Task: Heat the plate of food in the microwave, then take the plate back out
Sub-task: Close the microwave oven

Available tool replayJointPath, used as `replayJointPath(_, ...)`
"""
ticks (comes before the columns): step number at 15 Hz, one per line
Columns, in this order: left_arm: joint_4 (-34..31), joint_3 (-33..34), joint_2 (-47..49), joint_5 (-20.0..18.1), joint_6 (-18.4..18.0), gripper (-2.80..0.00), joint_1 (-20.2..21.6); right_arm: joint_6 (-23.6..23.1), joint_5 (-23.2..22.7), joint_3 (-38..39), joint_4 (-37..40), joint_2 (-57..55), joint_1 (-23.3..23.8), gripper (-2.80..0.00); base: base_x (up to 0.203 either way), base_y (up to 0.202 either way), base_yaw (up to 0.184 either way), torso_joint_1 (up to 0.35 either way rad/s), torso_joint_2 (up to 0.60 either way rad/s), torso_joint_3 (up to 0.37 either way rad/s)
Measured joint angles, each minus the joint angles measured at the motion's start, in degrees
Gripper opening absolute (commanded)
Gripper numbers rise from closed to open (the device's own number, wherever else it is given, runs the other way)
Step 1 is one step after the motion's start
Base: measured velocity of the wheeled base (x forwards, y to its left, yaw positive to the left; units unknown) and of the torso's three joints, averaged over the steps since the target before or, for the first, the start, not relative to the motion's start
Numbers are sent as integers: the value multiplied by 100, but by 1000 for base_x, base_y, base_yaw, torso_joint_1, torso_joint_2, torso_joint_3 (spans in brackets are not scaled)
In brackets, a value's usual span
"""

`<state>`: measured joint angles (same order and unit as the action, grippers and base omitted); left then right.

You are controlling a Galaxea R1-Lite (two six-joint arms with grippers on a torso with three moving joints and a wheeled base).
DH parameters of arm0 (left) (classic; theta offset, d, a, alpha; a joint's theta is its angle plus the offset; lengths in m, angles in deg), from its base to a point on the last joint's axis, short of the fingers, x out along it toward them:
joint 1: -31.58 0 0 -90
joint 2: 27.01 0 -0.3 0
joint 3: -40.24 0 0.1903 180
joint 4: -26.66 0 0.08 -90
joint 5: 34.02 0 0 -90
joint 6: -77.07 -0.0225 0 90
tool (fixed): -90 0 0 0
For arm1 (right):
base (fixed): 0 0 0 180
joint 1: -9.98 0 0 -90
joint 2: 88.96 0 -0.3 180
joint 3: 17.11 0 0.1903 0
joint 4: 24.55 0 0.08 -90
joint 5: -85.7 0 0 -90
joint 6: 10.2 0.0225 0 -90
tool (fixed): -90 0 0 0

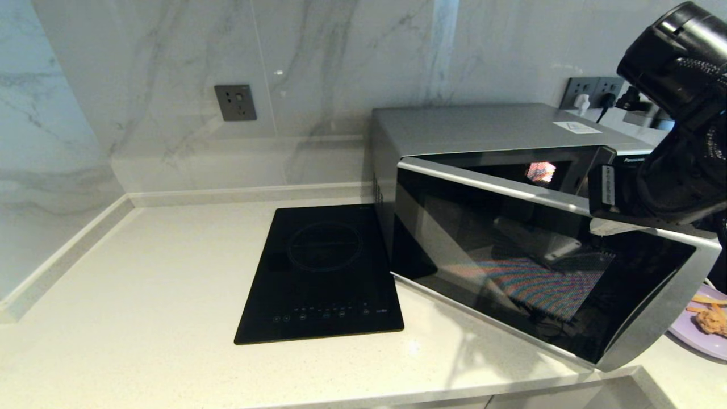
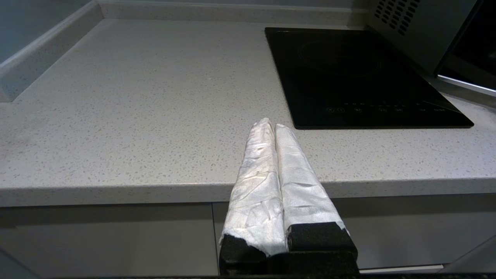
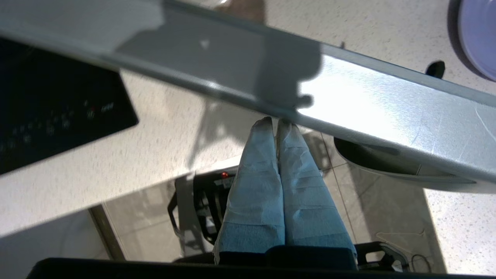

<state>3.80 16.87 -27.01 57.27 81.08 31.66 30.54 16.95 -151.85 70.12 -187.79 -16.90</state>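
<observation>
At right of the head view, the microwave stands on the counter with its door swung partly open.
The right claw, fingers pressed together and holding nothing, sits at the door's silver top edge. The plate of food lies on the counter at the lower right edge, just past the door. The left claw, also closed and empty, hangs parked before the counter's front edge, near the black induction hob.
</observation>
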Motion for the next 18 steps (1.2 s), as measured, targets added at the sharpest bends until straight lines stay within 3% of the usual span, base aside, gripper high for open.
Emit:
replayJointPath(5, 0, 0, 0, -2, 0, -280, 0, -28, 16, -125, -672, -325, 705, -280, 0, 0, 0, 0, 0, 0)
replayJointPath(13, 0, 0, 0, 0, 4, -280, 0, -473, 127, -147, -2052, -648, 1414, -280, 0, 0, 0, 0, 0, 0)
replayJointPath(18, -1, 0, 0, 0, 0, -280, 0, -500, 116, -144, -2814, -1036, 1827, -280, 0, 0, 0, 0, 0, 0)
